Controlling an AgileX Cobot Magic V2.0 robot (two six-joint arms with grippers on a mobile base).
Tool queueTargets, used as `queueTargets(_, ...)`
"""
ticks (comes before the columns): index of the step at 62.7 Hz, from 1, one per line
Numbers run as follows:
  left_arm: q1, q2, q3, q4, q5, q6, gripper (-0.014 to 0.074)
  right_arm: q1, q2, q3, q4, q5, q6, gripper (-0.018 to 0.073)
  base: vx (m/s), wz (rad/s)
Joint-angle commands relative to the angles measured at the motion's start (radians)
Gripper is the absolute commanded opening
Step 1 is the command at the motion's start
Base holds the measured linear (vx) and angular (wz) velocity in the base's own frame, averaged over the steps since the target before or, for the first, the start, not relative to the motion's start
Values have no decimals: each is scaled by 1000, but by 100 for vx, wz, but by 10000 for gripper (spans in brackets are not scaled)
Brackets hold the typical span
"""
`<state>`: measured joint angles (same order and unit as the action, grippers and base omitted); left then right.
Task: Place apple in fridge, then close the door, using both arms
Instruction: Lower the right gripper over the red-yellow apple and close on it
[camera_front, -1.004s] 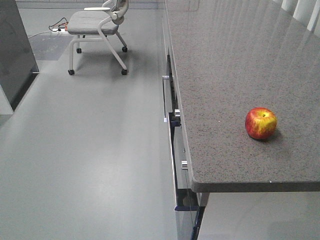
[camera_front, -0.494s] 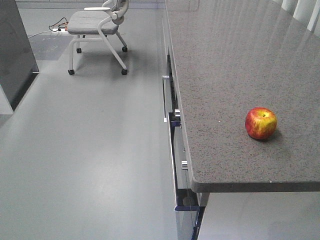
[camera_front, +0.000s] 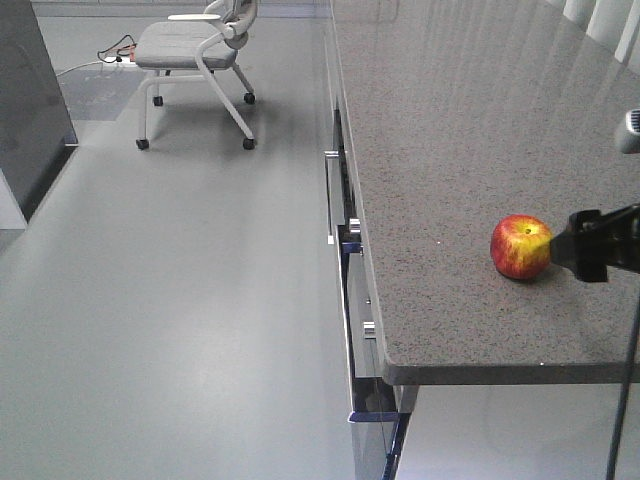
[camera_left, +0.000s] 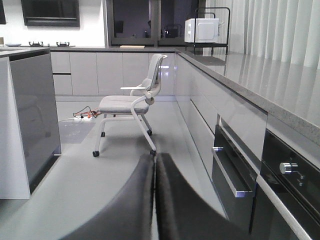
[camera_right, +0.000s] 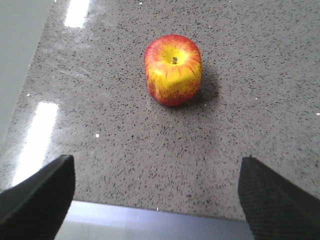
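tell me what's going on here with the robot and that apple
The robot is lining up to pick up the apple, which sits untouched on the counter near its front edge. The right gripper is open and aimed at the apple, with a gap between them, so nothing is grasped yet. The left gripper is shut and empty, held low off the counter and facing a chair across the floor.
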<state>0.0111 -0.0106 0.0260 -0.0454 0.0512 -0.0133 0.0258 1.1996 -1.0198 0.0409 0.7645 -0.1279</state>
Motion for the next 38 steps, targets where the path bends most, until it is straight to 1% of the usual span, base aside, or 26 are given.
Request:
queueTargets(1, 4, -16, 21, -3, -74, -3, -6, -2, 43, -66, -2, -60, -9, 645, 0, 0)
queueTargets(21, 4, -16, 21, -3, -74, -3, -6, -2, 232, -172, -12, -109, -10, 638, 0, 0)
queueTargets(38, 4, -16, 21, -3, -74, -3, -6, -2, 371, -241, -74, -173, -10, 631, 0, 0)
